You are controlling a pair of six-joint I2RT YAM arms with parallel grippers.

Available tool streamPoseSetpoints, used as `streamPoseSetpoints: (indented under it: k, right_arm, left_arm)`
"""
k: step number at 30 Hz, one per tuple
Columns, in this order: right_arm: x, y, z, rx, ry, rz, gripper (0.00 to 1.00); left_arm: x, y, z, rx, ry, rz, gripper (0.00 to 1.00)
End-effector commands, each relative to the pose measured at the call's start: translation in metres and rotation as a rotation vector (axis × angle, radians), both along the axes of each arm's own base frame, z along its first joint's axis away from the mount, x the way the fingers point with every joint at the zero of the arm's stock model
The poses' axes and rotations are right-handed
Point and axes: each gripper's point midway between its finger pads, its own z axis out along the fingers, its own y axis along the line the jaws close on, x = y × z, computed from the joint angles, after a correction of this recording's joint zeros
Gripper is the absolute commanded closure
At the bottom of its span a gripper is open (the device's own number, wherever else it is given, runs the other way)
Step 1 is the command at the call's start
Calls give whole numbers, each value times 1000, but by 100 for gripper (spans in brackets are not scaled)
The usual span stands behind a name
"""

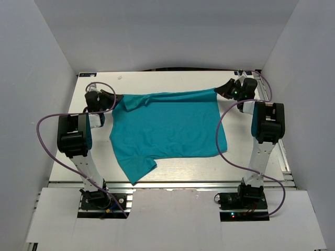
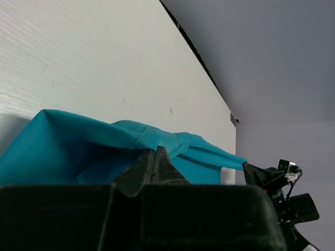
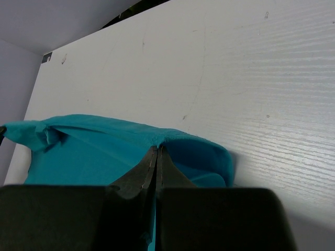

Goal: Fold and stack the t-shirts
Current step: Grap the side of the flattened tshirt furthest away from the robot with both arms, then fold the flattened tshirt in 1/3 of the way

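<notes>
One plain teal t-shirt lies spread over the middle of the white table, its far edge lifted and stretched between both grippers. My left gripper is shut on the shirt's far left corner; in the left wrist view the gripper pinches a stitched hem of the t-shirt. At the far right corner my right gripper is shut on the cloth. The right wrist view has that gripper closed on a fold of the t-shirt. A sleeve points toward the near left.
Grey walls close in the table on the left, right and back. Purple cables loop beside each arm. The right arm's gripper shows at the edge of the left wrist view.
</notes>
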Motion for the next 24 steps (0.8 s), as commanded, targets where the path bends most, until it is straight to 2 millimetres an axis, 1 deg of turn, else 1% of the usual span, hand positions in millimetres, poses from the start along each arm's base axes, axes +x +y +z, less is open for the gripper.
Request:
streamPoseSetpoints:
  k: [1,6,10,17,24]
  right_arm:
    - [-1,-3,25,1,-68,11,100]
    - [-6,-3,20,12,-54,32,100]
    - [-11,-3,17,19,-48,43,100]
    - [-15,-8,15,37,-49,51,100]
    - [-19,-9,15,44,-56,72,96]
  left_arm:
    - [-8,1,31,21,-75,-17,100]
    - [-16,0,29,19,-67,-25,100]
    - [-24,0,23,22,-52,-28,100]
    - [-28,9,19,17,-41,-16,100]
    - [-29,6,15,6,-29,-36,100]
